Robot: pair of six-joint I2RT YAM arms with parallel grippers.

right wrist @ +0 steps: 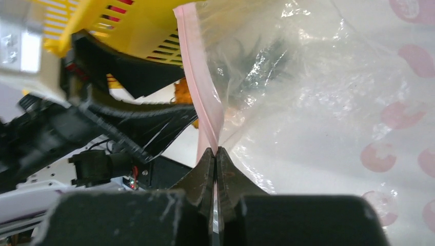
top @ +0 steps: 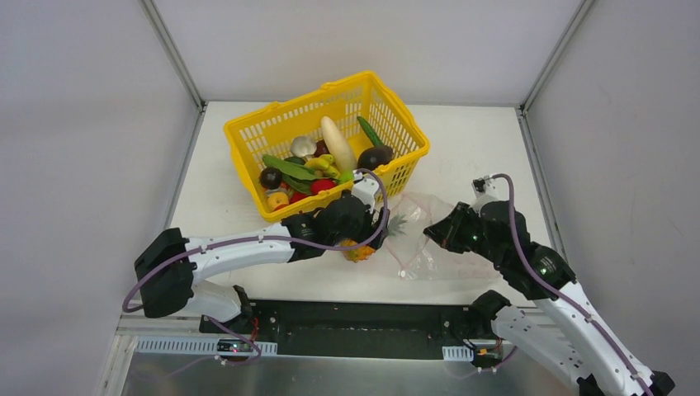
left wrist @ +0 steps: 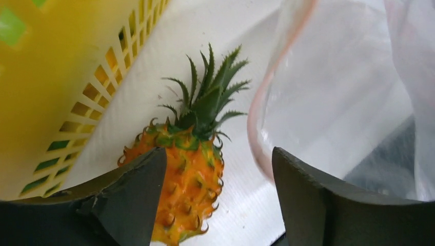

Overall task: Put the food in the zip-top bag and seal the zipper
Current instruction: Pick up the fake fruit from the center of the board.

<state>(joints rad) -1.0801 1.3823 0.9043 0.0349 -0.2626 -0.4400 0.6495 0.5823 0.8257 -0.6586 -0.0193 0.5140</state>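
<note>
Left gripper (left wrist: 219,154): wide open, above a toy pineapple (left wrist: 191,171) that lies on the counter (left wrist: 195,31) just beside the basket (left wrist: 56,77). Right gripper (right wrist: 216,154): closed on the pink zipper (right wrist: 197,77) of the clear bag (right wrist: 318,102), near the basket. Other food (top: 318,169) lies inside the basket.

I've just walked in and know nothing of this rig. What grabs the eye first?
The bright yellow basket, heaped with toy food, sits mid-table. In front of it a spiky orange pineapple sits below the open left gripper, beside the clear bag, whose pink zipper the right gripper pinches.
</note>
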